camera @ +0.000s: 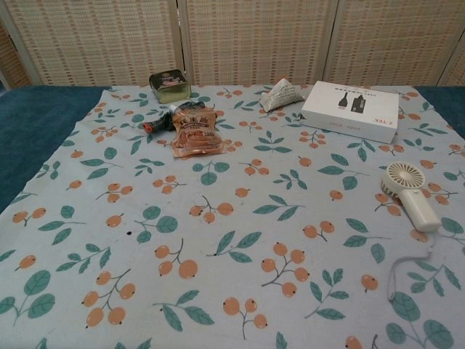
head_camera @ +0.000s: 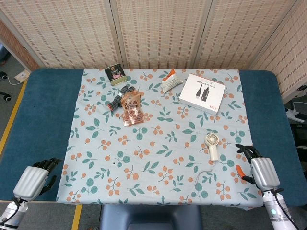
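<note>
Fan is lying on the cloth-covered surface just beside the right hand, which is resting released, as is the left hand; probably light, rigid plastic, best grasped around its handle.

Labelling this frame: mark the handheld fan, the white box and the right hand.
handheld fan (camera: 405, 177), chest view, on its round grille.
white box (head_camera: 202, 92), head view, middle of its lid.
right hand (head_camera: 263, 171), head view, on its back.
</note>
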